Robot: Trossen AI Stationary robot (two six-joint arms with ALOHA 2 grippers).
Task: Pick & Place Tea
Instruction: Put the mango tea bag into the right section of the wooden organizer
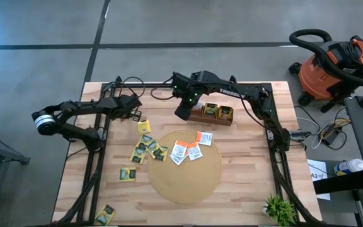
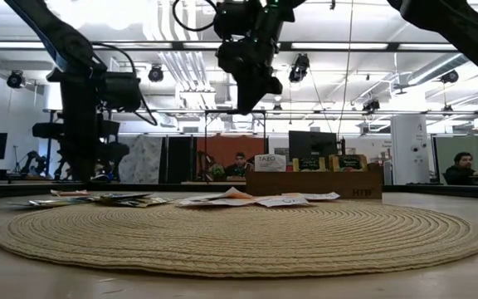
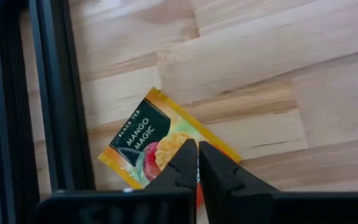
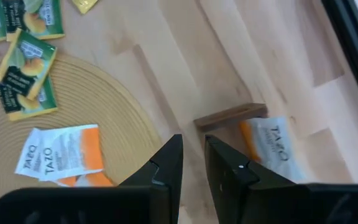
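A: Eyes on the Mango Magic sachet (image 3: 166, 146), yellow and dark green, flat on the bare wood beside the dark frame rail (image 3: 48, 93), at the table's left-rear.

B: And the left gripper (image 3: 197, 165) sits right over it, fingers pinched together. Whether the paper's edge is caught between the tips, I can't tell.

A: A flat sachet gives little to grab, so I'd guess that's why it comes in low at one corner.

B: The rest of the tea? Yellow sachets (image 1: 145, 146) lie scattered at the left rim of the round mat (image 1: 184, 183), and orange-and-white sachets (image 1: 191, 149) lie on the mat itself.

A: Several sachets (image 4: 269, 146) already stand inside the wooden box (image 1: 212, 115) at the back. That's the target, I'd judge.

B: The right gripper (image 4: 193, 165) hangs above the box's near end, fingers a narrow gap apart, nothing between them.

A: Looks like a drop position.

B: Plenty still out on the table, so it's early in the job.
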